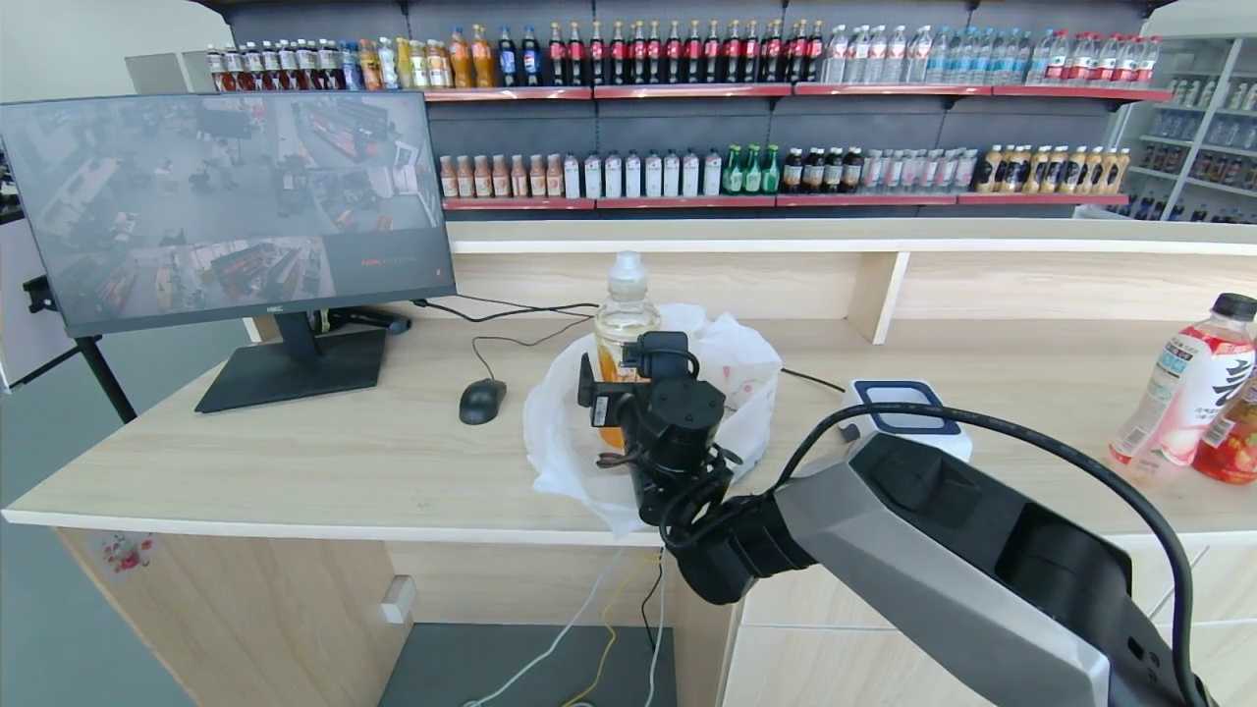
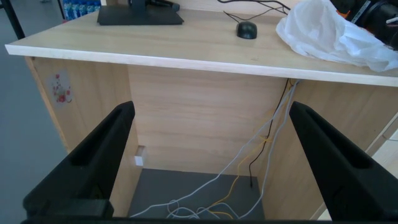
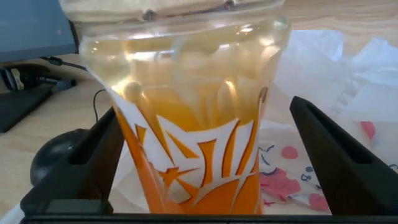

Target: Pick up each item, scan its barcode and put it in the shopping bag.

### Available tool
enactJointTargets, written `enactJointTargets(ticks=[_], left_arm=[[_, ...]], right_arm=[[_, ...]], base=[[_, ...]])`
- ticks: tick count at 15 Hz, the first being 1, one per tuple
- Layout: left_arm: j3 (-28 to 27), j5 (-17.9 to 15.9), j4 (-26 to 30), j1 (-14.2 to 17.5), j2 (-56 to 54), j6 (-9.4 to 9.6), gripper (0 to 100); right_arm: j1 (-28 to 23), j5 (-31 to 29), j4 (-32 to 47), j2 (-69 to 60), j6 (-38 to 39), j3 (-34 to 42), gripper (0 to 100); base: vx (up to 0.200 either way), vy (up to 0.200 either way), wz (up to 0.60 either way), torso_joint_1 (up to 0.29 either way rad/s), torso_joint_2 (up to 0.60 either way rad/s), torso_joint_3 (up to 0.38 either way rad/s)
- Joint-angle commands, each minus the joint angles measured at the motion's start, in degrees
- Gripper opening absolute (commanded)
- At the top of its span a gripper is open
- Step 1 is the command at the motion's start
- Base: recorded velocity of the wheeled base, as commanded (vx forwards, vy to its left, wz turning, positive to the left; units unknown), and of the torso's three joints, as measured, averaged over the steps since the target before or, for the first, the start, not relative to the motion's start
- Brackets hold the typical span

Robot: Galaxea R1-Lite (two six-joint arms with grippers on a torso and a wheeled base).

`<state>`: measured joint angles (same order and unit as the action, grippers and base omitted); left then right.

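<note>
Right gripper point(image 1: 628, 371) spread open around orange bottle point(image 1: 626, 316), bottle upright in white shopping bag point(image 1: 555, 424)

The right arm point(image 1: 933, 550) stretches from the near right toward the middle of the table, wrist level. The right hand point(image 1: 624, 378) is spread wide, its fingers point(image 3: 93, 155) standing on either side of a bottle point(image 3: 193, 124). The left hand point(image 2: 211, 109) hangs low, near the table's front, its fingers point(image 2: 99, 155) also wide apart.
</note>
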<state>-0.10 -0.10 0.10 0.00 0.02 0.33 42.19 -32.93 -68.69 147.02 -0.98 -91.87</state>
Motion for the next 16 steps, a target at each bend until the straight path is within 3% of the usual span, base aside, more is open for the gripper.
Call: enactJointTargets(ticks=[1, 9, 16], left_arm=[[0.0, 0.0, 0.0, 0.0, 0.0, 0.02, 100], [0.0, 0.0, 0.0, 0.0, 0.0, 0.02, 100], [0.0, 0.0, 0.0, 0.0, 0.0, 0.02, 100]], right_arm=[[-0.1, 0.1, -1.1, -0.6, -0.8, 0.2, 100], [2.5, 0.0, -3.1, -10.3, -2.9, 11.3, 100], [6.4, -0.5, -10.2, -23.9, -6.1, 32.5, 100]], base=[[0.000, 0.000, 0.00, 0.000, 0.00, 0.000], [0.000, 0.000, 0.00, 0.000, 0.00, 0.000], [0.000, 0.000, 0.00, 0.000, 0.00, 0.000]])
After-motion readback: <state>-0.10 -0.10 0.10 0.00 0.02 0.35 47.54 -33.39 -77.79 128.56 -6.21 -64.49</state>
